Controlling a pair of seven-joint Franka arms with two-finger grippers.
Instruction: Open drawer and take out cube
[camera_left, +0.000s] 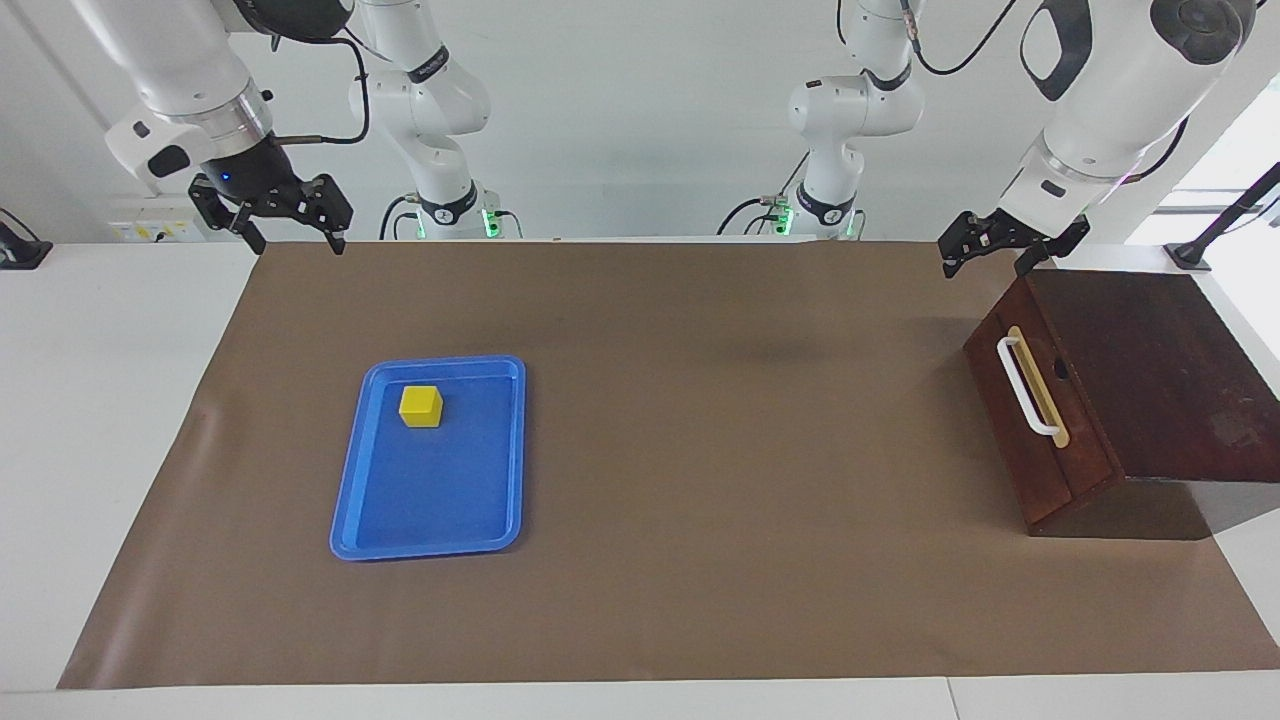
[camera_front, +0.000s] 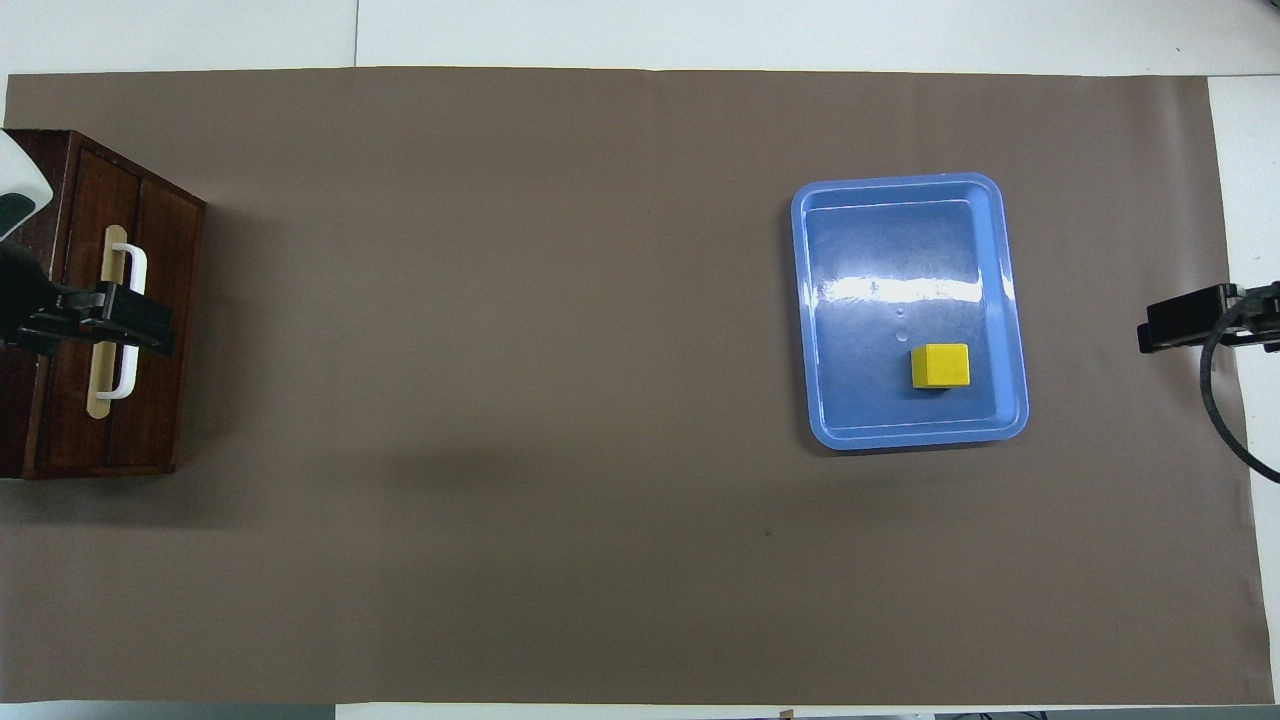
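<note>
No brand, label or writing was legible to me anywhere in either view.

In the facing view, my right gripper (camera_left: 291, 232) hung at the upper left of the frame, raised over the brown mat's (camera_left: 700, 450) corner, its fingers spread apart and holding nothing. That arm waited. Below it, left of centre, the blue tray (camera_left: 350, 490) lay flat on the mat, and the cube (camera_left: 420, 406) sat inside it, in the tray's upper part, close to its top rim, touching only the tray floor. The rest of the tray held nothing else that I could see.

Toward the right of the frame stood the dark wooden box (camera_left: 1150, 380), and its drawer (camera_left: 1015, 420) was shut, flush with the box front, with the white handle (camera_left: 1025, 388) lying along the tan strip. I could not see inside it. My left gripper (camera_left: 992, 260) hovered at the upper right, just above the box's upper corner, fingers parted and empty, clear of the handle.

The mat covered most of a white table (camera_left: 110, 420); a pale wall ran across the top of the frame.

In the overhead view the order reversed: box and drawer (camera_front: 150, 330) at the left edge with my left gripper (camera_front: 120, 320) over the handle (camera_front: 130, 320), the tray (camera_front: 815, 330) and cube (camera_front: 940, 365) right of centre, my right gripper (camera_front: 1185, 320) at the right edge.
</note>
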